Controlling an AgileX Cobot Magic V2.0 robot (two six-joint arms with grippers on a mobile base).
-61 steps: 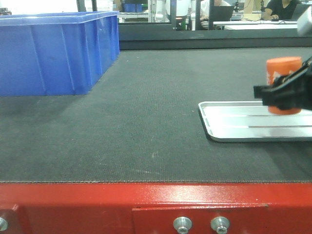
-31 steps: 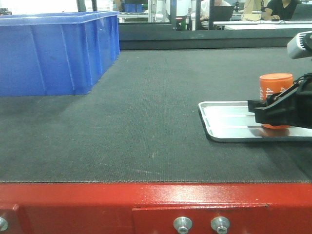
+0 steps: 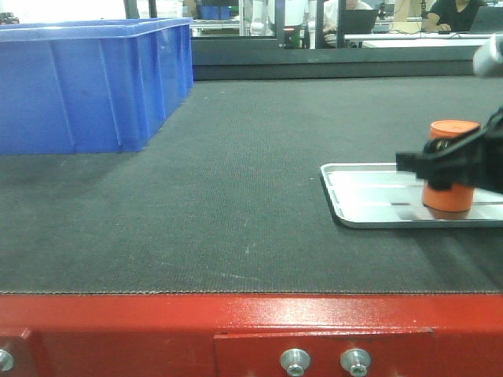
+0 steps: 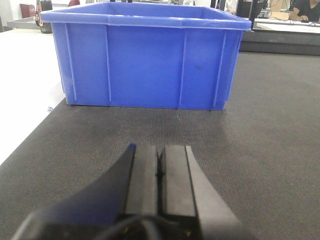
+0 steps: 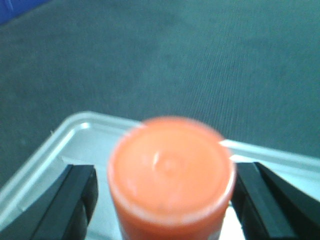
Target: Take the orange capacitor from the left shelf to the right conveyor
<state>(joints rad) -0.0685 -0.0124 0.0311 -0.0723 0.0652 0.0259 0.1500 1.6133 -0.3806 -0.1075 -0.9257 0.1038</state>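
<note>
I see the orange capacitor point(image 3: 449, 166) standing upright on the shallow silver tray point(image 3: 369, 196), near the right side of the front view. The tray lies flat on the right conveyor point(image 3: 236, 188), the wide dark grey belt. From the right wrist camera I look down on the flat round top of the capacitor point(image 5: 171, 167). It sits between the two black fingers point(image 5: 65, 205) of my right gripper point(image 5: 167, 200). There is a gap on each side, so the fingers are apart and not pressing on it. In the front view the black gripper point(image 3: 452, 161) crosses in front of the capacitor, a bit blurry. The tray corner point(image 5: 75, 130) shows to the upper left of it in the wrist view.

My left gripper point(image 4: 159, 170) is low over the belt, well apart from the tray. Its two fingers point(image 4: 142, 175) are pressed together with nothing between them. Just ahead of it stands a big blue plastic bin point(image 4: 145, 60) on the belt. In the front view that bin point(image 3: 94, 82) is at the far left. The belt has a red metal front edge point(image 3: 157, 334) with silver bolts point(image 3: 295, 362).
</note>
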